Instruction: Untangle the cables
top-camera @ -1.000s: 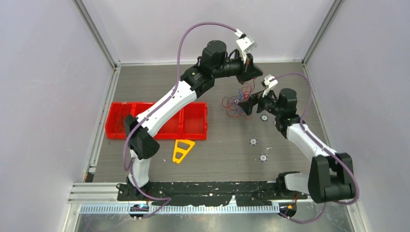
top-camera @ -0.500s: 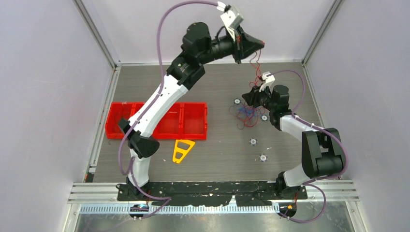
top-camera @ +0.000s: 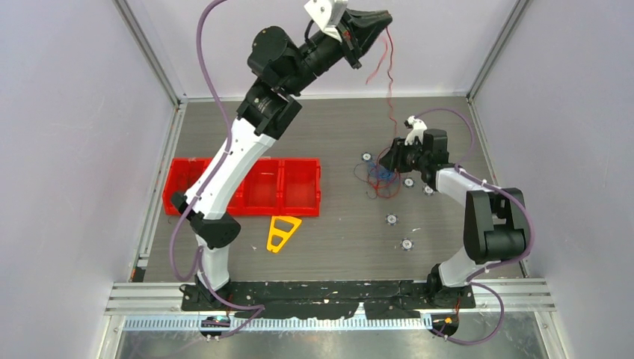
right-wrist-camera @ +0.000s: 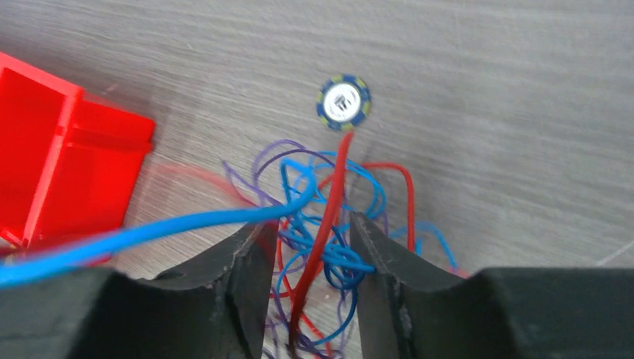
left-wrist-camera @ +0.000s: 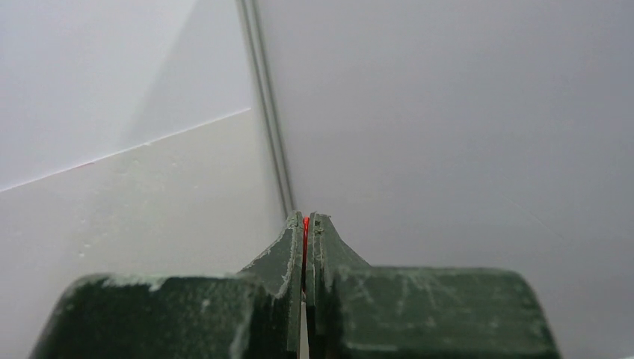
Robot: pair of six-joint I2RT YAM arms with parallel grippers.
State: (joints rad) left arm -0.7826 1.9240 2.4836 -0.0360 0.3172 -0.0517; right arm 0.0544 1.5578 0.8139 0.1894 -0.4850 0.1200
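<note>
The cables (top-camera: 377, 179) lie as a tangle of thin red, blue and purple strands on the table at centre right. My left gripper (top-camera: 377, 19) is raised high near the back wall, shut on one red cable (top-camera: 389, 71) that runs down from it to the tangle. In the left wrist view the red cable (left-wrist-camera: 306, 226) shows as a sliver pinched between the closed tips of that gripper (left-wrist-camera: 306, 218). My right gripper (top-camera: 385, 163) sits low over the tangle. In its wrist view this gripper (right-wrist-camera: 310, 224) stands open, with a red strand (right-wrist-camera: 333, 202) and a blue knot (right-wrist-camera: 338, 258) between the fingers.
A red divided bin (top-camera: 247, 187) sits at the left, with its corner (right-wrist-camera: 52, 149) also in the right wrist view. A yellow triangular piece (top-camera: 282, 232) lies in front of it. Small round discs (top-camera: 391, 219) (top-camera: 407, 244) (top-camera: 367, 157) dot the table near the tangle, one (right-wrist-camera: 343, 102) just beyond it.
My left gripper has risen and swung back, drawing the red cable up out of the tangle. My right gripper moved in over the tangle and its jaws narrowed.
</note>
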